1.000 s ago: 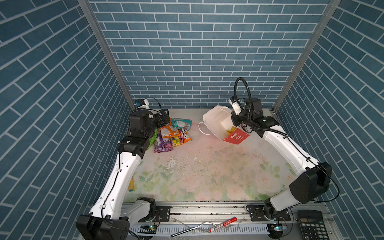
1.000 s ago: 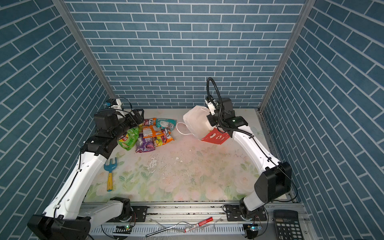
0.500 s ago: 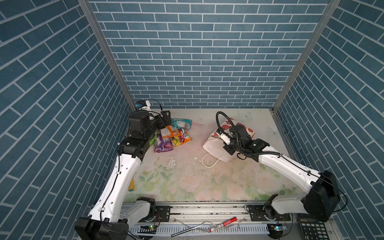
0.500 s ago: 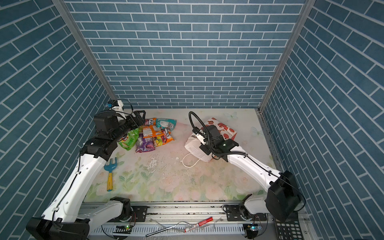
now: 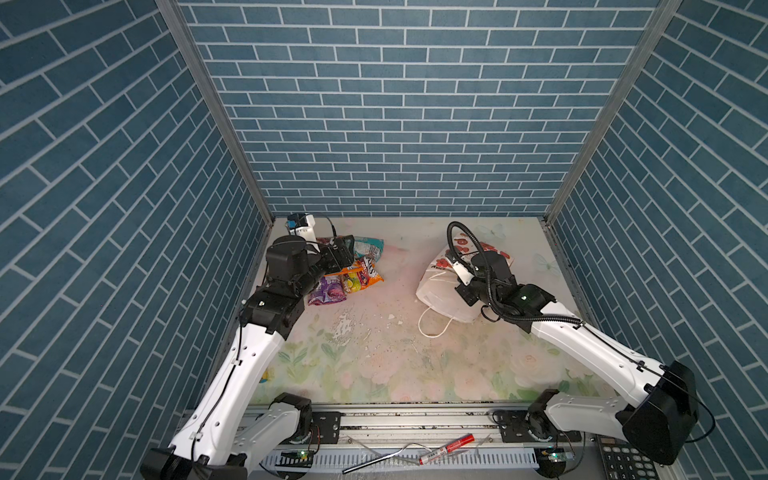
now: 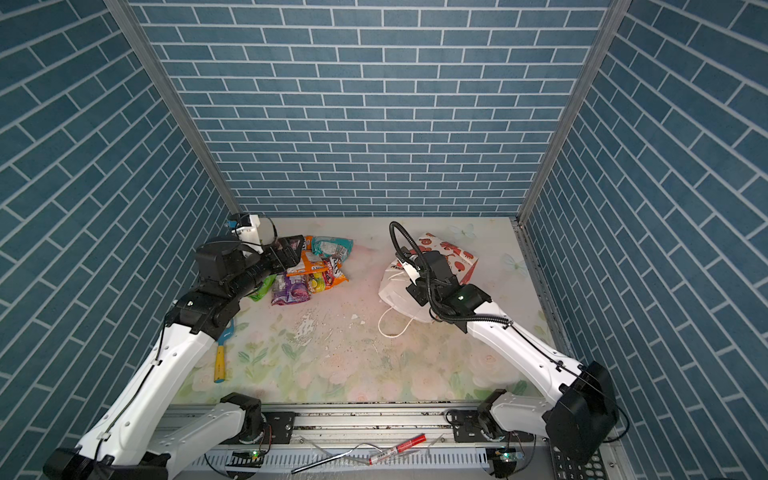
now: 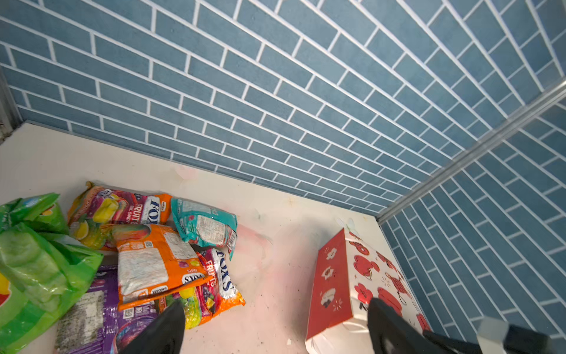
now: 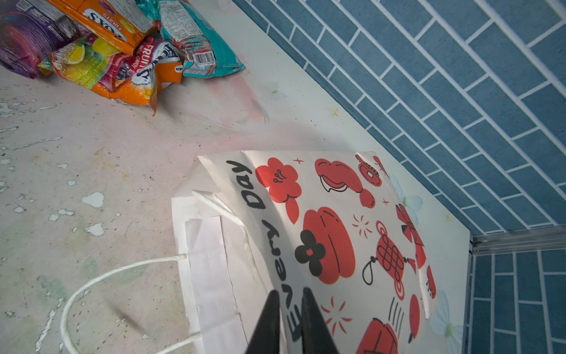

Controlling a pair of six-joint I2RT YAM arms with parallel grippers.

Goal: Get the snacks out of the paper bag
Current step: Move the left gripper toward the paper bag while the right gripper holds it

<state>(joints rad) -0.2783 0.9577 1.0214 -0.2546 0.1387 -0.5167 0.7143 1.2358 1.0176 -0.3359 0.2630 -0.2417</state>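
Observation:
The snacks [image 5: 353,276] [image 6: 311,274] lie in a pile at the back left: orange Fox's bags [image 7: 153,260], a teal packet [image 7: 205,223], a purple packet [image 5: 328,291] and a green chip bag [image 7: 33,269]. My left gripper [image 7: 275,306] hangs open high above the pile's right side, holding nothing. The paper bag [image 5: 440,286] [image 6: 399,291] [image 8: 337,214] lies on its side at the right, mouth toward the front, a white cord handle [image 5: 432,328] on the table. My right gripper [image 8: 289,294] sits at the bag's upper rim, jaws a narrow gap apart. I see nothing inside the bag's mouth.
A blue and yellow toy shovel [image 6: 220,353] lies by the left arm. Paint flakes [image 5: 345,328] dot the table's middle. A red marker [image 5: 446,449] and a calculator [image 5: 623,461] rest on the front rail. Brick walls close three sides.
The right arm brought the raised bag down from the back and laid it on the table nearer the front; its jaws parted slightly. The left arm hardly moved.

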